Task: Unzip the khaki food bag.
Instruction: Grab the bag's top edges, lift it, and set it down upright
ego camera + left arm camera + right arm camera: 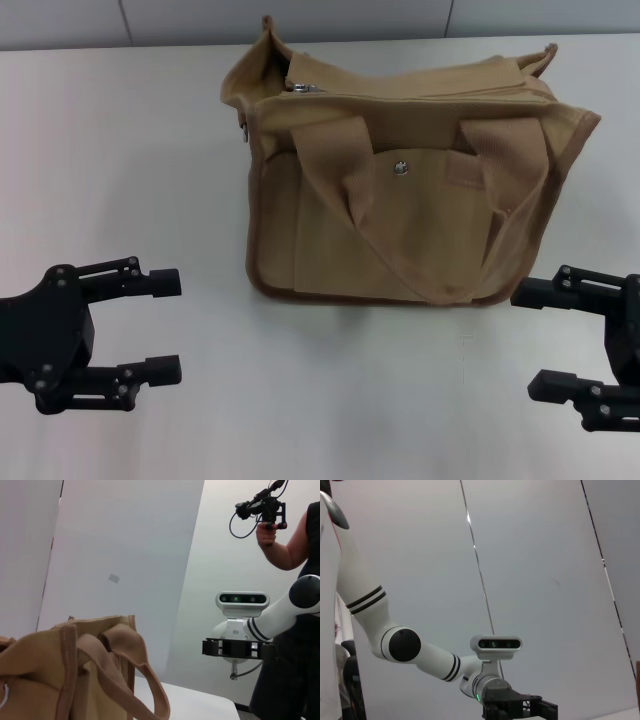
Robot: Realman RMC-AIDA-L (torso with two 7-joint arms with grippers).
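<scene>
Centrally, the khaki food bag (400, 190) stands upright in the upper middle of the frame on the white tabletop (130, 160). Left gripper (165, 327), lower left, and right gripper (535, 340), lower right, hover clear of it, fingers apart, holding nothing.

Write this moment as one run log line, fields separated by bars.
khaki food bag: upright on table, untouched | left end effector: open, empty, near-left | right end effector: open, empty, near-right
</scene>
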